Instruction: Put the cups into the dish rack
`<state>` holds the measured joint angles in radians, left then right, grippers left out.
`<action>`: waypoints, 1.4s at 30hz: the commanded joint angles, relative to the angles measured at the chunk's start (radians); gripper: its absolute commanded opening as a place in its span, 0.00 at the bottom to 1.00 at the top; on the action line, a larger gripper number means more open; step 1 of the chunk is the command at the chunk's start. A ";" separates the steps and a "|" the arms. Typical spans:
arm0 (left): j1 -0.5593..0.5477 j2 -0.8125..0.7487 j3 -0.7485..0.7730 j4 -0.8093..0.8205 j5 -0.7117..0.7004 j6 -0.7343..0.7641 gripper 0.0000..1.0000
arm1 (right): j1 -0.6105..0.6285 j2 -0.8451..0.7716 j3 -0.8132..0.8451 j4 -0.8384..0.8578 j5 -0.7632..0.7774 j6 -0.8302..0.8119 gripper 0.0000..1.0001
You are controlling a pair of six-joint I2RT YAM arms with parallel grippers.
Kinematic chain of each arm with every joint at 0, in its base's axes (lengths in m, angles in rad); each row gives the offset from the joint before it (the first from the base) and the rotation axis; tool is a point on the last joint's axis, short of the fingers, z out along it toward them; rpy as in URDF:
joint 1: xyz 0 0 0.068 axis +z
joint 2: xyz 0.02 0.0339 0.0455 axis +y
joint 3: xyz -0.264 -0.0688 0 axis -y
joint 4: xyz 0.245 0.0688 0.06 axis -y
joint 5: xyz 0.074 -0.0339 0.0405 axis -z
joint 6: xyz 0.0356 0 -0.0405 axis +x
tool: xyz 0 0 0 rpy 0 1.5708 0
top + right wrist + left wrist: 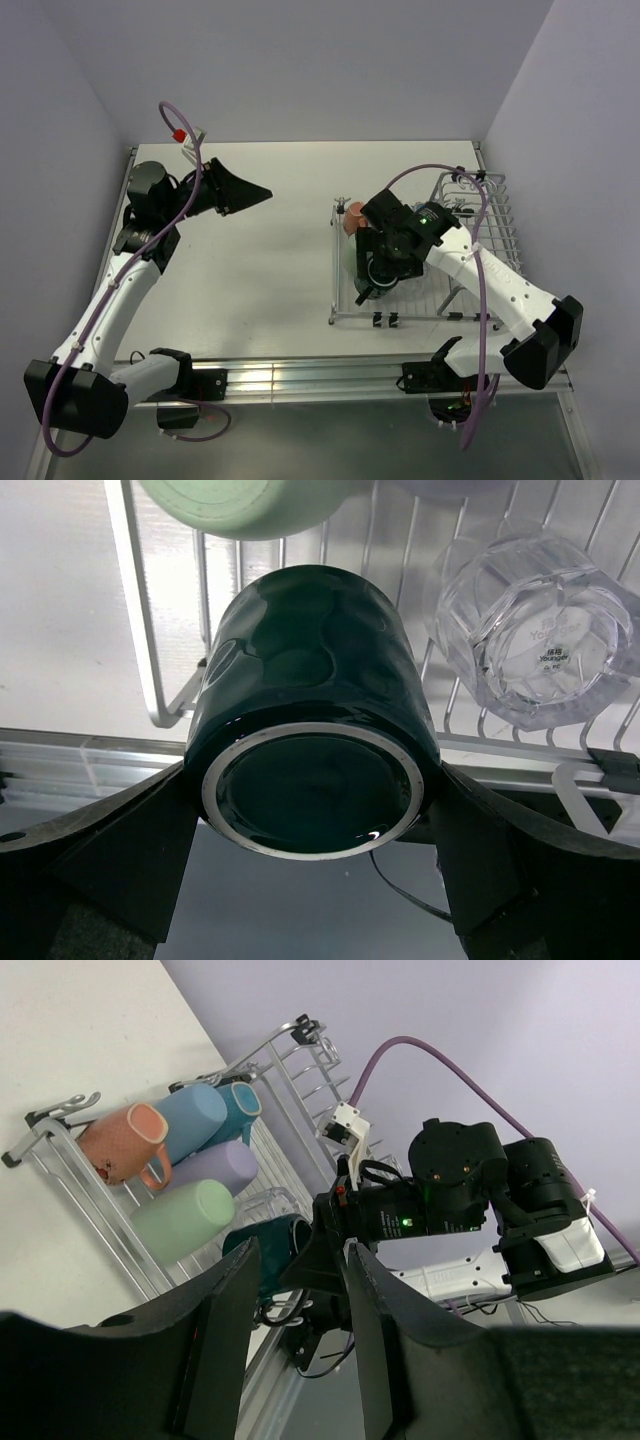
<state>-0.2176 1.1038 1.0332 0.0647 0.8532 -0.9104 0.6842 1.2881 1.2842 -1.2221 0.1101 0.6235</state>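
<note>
You have the dark green glazed mug [310, 680] clamped between the black fingers [100, 860] of the right gripper [376, 268], one finger on each side of its round body. The pale foot ring faces the wrist camera. The mug hangs at the near left corner of the silver wire dish rack [333, 265], and its base end faces up inside the rack's near rail. You cannot tell from these views whether it rests on the bars.

Let go here and the mug may tip back against that rail. The glaze is glossy and dimpled, so it is likely slick, and the barrel shape could roll on thin, smooth, parallel wires.

The clear faceted glass tumbler [535, 630] sits just beside the mug, further toward the rack's right side — brittle, and a sideways swing would strike it. The pale green smooth mug [250, 500] lies just behind, deeper in the rack, and pushing in too far would bump it.

The left gripper [250, 193] hovers well to the rack's left, its fingers spread and holding nothing, so it poses little risk.
</note>
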 commanded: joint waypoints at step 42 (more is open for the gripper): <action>0.020 0.010 -0.024 0.000 0.049 0.061 0.46 | -0.046 0.096 -0.080 0.087 0.003 -0.077 0.43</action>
<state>-0.2031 1.1107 1.0138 0.0532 0.8761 -0.8761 0.6472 1.3930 1.1999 -1.1599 0.0998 0.5556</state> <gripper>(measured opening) 0.461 0.932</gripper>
